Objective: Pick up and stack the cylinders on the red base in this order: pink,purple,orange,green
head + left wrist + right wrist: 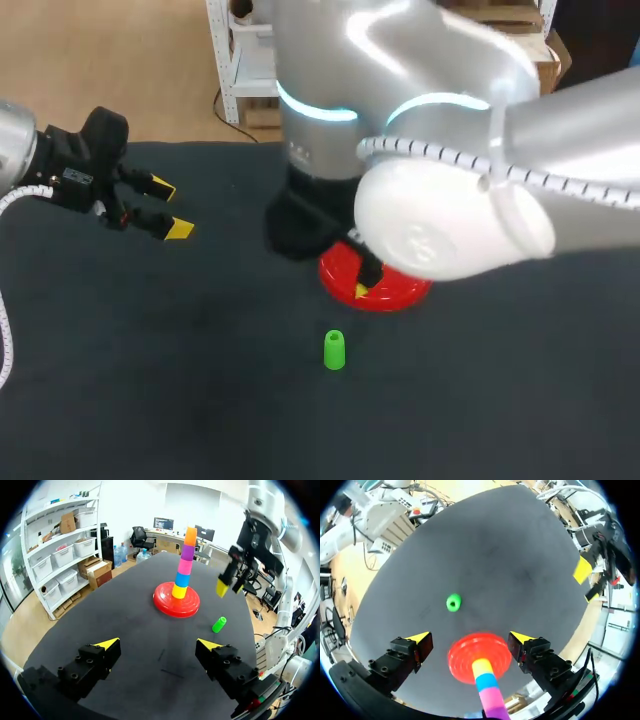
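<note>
Green cylinder [334,351] lies alone on the table, just near of the red base [395,292]. The stack [184,565] shows pink, purple and orange on; I judge 1 left. My right gripper [470,638] is open by the stack, and my left gripper [165,208] is open at far left.

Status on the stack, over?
Left gripper open, empty, off to the side. Right gripper open, empty, raised beside the stack. Orange cylinder on top; green cylinder loose on the table. Nothing blocking it.
</note>
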`<state>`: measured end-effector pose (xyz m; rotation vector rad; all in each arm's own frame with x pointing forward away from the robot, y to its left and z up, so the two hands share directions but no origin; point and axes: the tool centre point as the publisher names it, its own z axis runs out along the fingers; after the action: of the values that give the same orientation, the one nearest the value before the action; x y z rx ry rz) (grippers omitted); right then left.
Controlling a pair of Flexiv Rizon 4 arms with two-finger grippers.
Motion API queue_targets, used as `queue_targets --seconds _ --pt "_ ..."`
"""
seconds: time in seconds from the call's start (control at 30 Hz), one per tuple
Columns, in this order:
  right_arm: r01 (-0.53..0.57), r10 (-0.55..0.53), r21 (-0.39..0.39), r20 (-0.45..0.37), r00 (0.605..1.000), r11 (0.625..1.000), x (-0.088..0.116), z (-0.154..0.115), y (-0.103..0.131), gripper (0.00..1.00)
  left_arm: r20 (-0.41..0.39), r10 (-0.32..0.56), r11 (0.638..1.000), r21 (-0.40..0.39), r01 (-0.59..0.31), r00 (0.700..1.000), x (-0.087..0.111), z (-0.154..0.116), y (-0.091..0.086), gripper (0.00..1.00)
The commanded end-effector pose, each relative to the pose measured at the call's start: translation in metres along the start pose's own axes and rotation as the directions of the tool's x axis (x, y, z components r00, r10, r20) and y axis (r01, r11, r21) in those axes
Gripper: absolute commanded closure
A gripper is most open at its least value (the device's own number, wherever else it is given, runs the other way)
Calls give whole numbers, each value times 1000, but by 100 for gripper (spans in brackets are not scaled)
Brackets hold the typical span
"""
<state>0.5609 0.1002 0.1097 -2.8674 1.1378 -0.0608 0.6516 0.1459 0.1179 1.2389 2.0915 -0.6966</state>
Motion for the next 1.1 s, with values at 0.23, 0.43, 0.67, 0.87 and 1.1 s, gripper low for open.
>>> queue_targets --seconds 0.23,0.43,0.67,0.87,1.1 --pt "15 -15 -21 20 1000 1000 -26 34 23 0 2 1 1000 0 -1 1000 1 0 0 0" --pt "19 -17 -70 36 999 997 -31 48 36 0 2 1 1000 0 -1 1000 1 0 0 0" --pt "8 -4 -87 52 999 996 -36 65 41 0 2 1 1000 0 -1 1000 1 0 0 0" --pt "-11 16 -92 57 998 996 -33 77 39 0 2 1 1000 0 -1 1000 1 0 0 0" --pt "-24 29 -94 52 998 995 -29 79 40 32 2 1 1000 0 -1 1000 1 0 0 0"
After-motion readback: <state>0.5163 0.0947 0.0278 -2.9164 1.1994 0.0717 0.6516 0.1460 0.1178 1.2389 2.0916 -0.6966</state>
